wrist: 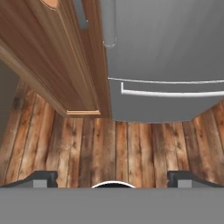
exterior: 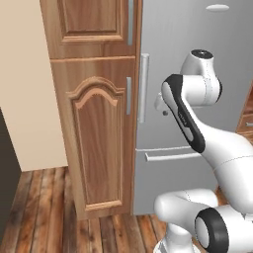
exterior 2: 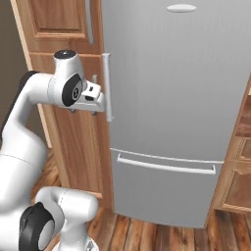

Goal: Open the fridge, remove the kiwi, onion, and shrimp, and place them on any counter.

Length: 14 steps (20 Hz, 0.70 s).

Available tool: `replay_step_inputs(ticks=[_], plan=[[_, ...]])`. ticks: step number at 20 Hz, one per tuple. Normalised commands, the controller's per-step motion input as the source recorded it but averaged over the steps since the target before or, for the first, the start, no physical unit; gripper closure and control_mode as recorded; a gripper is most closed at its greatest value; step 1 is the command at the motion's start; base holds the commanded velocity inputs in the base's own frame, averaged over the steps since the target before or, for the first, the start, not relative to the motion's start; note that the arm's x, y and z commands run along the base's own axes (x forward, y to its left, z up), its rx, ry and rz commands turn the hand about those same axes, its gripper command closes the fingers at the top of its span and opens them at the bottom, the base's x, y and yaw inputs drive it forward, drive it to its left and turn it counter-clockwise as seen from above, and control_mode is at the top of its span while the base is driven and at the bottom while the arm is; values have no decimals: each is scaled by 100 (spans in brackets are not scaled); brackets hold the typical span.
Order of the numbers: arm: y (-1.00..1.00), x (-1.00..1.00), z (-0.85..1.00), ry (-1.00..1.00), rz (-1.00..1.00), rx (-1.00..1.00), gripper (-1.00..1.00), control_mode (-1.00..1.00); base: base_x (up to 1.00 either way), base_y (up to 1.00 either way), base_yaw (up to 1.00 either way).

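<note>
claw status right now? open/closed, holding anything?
Claw: open, jaws spread wide, holding nothing; it sits beside the fridge handle, not closed on it.

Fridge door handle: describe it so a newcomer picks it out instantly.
Start at the tall light-grey fridge standing right of the brown wooden cabinet. Its upper door carries a vertical grey bar handle along the edge nearest the cabinet. Unlike the horizontal bar on the bottom drawer, it stands upright and is longer than the cabinet's short pulls.

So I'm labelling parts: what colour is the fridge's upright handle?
Light grey, like the fridge door; the handle shows best in the right base view.
</note>
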Motion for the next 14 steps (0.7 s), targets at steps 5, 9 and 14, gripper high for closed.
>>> replay_step_inputs(ticks=[5, 9, 14], plan=[[0, 0, 0, 0, 0, 0, -100, 100, 12, 31, 0], [0, 0, 0, 0, 0, 0, -100, 100, 3, 6, 0], [0, 0, 0, 0, 0, 0, -100, 100, 0, 0, 0]])
